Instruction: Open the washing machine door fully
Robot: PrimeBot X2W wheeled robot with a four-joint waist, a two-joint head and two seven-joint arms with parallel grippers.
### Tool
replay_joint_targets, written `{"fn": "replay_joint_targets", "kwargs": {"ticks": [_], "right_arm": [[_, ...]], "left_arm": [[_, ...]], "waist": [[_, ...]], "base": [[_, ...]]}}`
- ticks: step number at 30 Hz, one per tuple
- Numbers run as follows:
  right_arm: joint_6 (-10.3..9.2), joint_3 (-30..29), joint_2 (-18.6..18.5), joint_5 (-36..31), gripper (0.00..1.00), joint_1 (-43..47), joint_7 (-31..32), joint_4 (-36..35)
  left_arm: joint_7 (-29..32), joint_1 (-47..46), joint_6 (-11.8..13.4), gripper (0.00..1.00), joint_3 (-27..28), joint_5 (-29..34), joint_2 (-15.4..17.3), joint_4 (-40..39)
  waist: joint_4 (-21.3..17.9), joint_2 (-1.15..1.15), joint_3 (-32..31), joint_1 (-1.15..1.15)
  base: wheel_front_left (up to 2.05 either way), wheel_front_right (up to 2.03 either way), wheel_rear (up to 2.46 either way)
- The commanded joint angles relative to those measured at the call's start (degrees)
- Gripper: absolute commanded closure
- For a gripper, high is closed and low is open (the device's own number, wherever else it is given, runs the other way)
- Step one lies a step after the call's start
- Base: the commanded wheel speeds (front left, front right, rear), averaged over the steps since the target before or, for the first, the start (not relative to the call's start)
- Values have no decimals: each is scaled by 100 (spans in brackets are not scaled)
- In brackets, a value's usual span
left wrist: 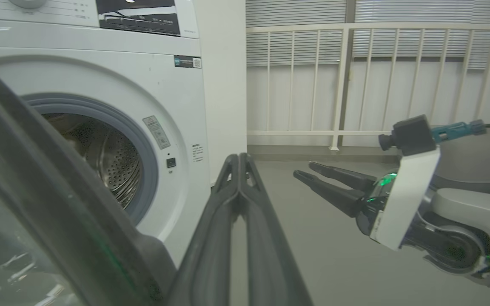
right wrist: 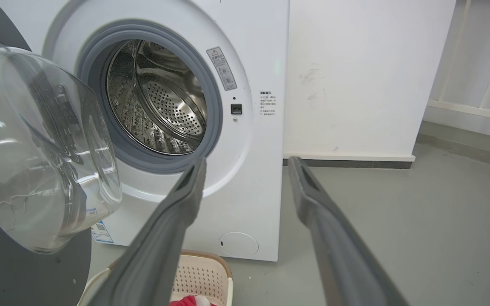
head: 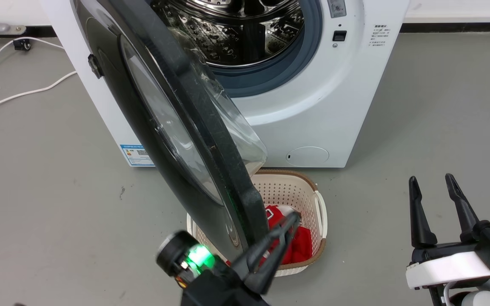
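Head view: grey floor. White washer at top. Big black door swung out, edge toward camera. Left gripper low in middle, fingers pressed together, just beside door's inner edge, over basket. Right gripper lower right, fingers wide, holding nothing.
Left wrist view: door edge at left, railing behind.
Right wrist view: door's glass bowl at left, steel drum beyond.

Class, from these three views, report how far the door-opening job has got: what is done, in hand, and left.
Done: the washing machine door is unlatched and swung well out, exposing the drum. In hand: the shut left end effector sits by the door's inner edge; the right end effector hangs open, idle. Left: the door sticks roughly straight out, so more swing remains.
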Motion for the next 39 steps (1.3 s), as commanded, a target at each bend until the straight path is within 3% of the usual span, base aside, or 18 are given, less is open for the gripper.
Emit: {"fn": "replay_joint_targets", "kwargs": {"ticks": [1, 6, 20, 29, 39], "right_arm": [[-4, -3, 18, 25, 0, 62, -10, 24], [-4, 40, 18, 50, 0, 5, -10, 58], [-4, 92, 18, 134, 0, -96, -10, 141], [-4, 131, 18, 185, 0, -116, -10, 212], [-4, 341, 16, 186, 0, -84, -10, 367]], "left_arm": [[138, 90, -10, 100, -158, -144, 78, 214], [193, 0, -2, 100, -313, -309, 80, 809], [-250, -687, 351, 100, 210, -404, -209, 1914], [-297, -522, 437, 100, 243, -315, -149, 1916], [-293, 286, 698, 100, 287, -408, -49, 1499]], "waist": [[14, 0, 14, 0], [-5, 0, 54, 0], [-90, 0, 170, 0], [-60, 0, 187, 0], [182, 0, 43, 0]], "base": [[0, 0, 0], [0, 0, 0], [0, 0, 0], [0, 0, 0], [0, 0, 0]]}}
